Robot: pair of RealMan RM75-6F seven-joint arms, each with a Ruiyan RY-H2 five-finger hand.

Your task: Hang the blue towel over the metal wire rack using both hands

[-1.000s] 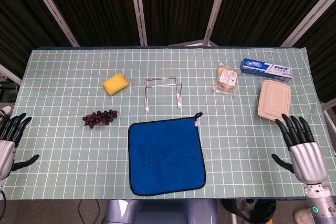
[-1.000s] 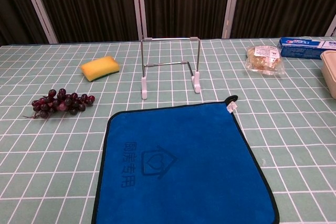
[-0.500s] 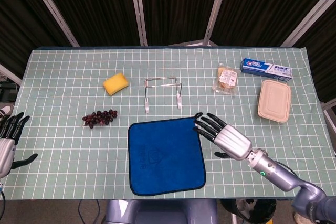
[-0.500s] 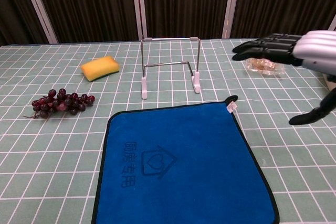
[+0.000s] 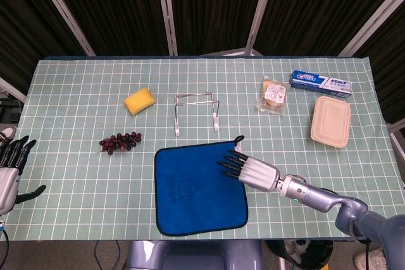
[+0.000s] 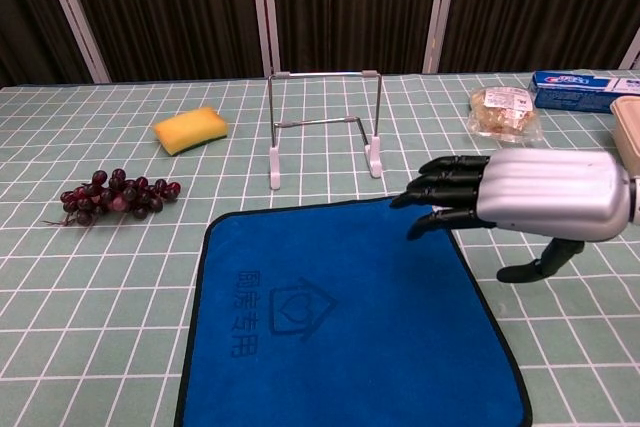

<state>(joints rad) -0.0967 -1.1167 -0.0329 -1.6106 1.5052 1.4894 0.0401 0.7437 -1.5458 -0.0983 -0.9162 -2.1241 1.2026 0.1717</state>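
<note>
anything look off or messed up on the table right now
Nothing stands out. The blue towel lies flat and unwrinkled, the metal wire rack stands upright behind it, and the right hand hovers open over the towel's far right corner.

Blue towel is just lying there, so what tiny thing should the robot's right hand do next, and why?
Probably lower the right hand and pinch the blue towel at its far right corner. The towel lies flat, the fingers are spread above that corner, holding nothing, and the metal wire rack stands just behind.
</note>
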